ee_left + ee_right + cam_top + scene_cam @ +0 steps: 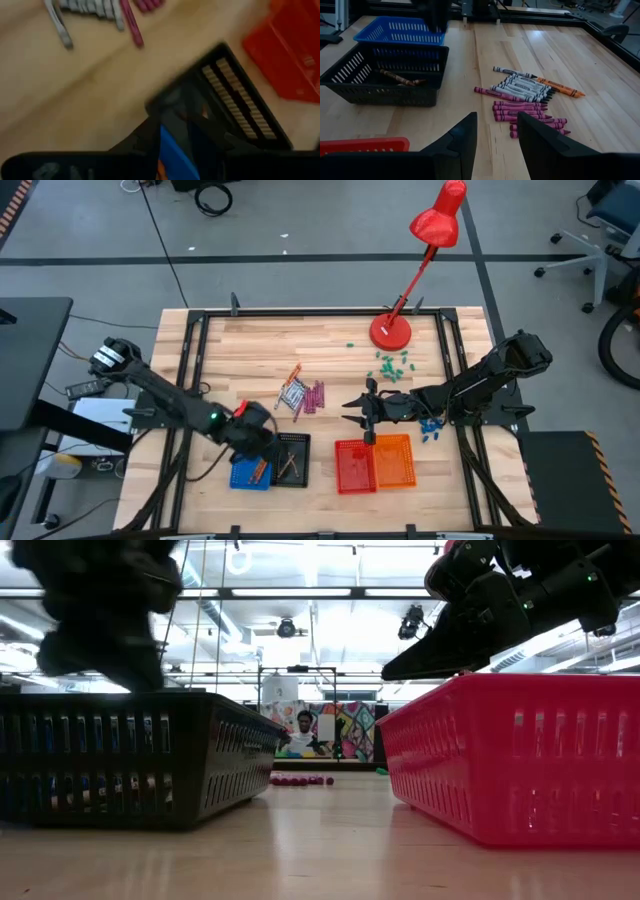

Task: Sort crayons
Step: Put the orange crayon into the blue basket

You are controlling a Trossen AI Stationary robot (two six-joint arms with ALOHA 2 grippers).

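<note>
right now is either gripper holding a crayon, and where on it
The right gripper is open and empty, above the red basket. The left gripper is over the edge of the black basket; the views do not show whether its fingers hold anything.

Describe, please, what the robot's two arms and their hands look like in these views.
Both arms are dark, jointed and matte. The left arm shows a small green light and a red patch near its hand. The right hand has two broad, flat black fingers tapering to their tips.
</note>
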